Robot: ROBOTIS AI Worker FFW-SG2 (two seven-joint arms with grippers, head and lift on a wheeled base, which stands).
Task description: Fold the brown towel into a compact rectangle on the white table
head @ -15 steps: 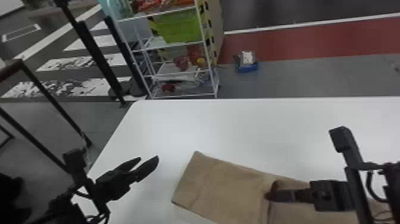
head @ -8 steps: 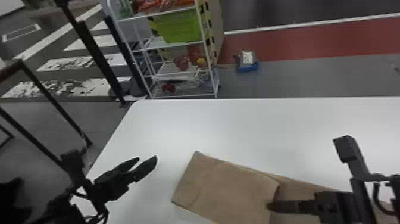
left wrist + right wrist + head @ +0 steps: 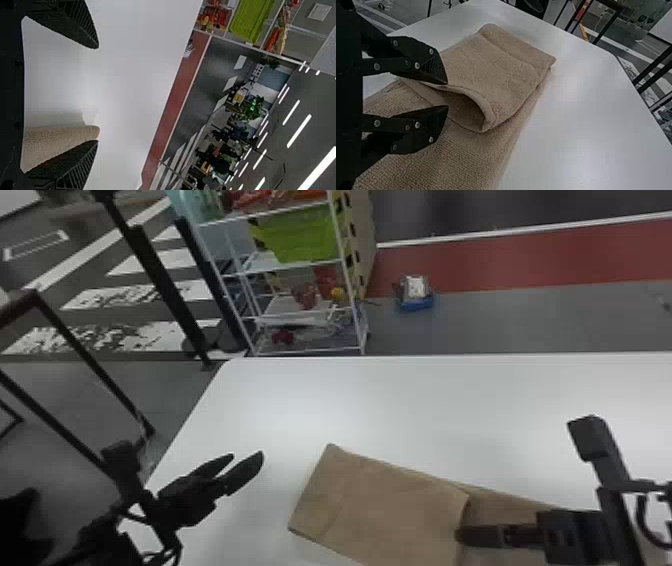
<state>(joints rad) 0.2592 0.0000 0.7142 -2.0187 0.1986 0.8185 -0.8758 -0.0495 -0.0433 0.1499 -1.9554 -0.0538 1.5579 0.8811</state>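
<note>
Towel (image 3: 390, 510) is lying on the white table (image 3: 450, 405) in front of me, and I'm reckoning I'm at the end of the first fold: the folded flap (image 3: 494, 71) is covering the part towards my left, while the unfolded stretch (image 3: 455, 158) is running off to my right. The flap's loose edge (image 3: 484, 105) isn't sitting flat, it's bowing up into a little open mouth right by my right gripper (image 3: 447, 94). So imo the next move is calling for a light press or tug on that lip, then for lifting clear and going for the far right end to bring it over the flap. I'm guessing the risk is dragging the top layer askew if I'm catching the lip on the way out. Pose-wise, my right arm is coming in from the right side and hanging low over the towel, with its fingers pointing across to my left at the flap's edge; they're standing apart and not pinching any cloth, though the upper one is looking really close to it. My left gripper (image 3: 247, 455) is waiting above the bare tabletop just beside the folded end, fingers spread with nothing in them, pointing forward and a bit to my right.
</note>
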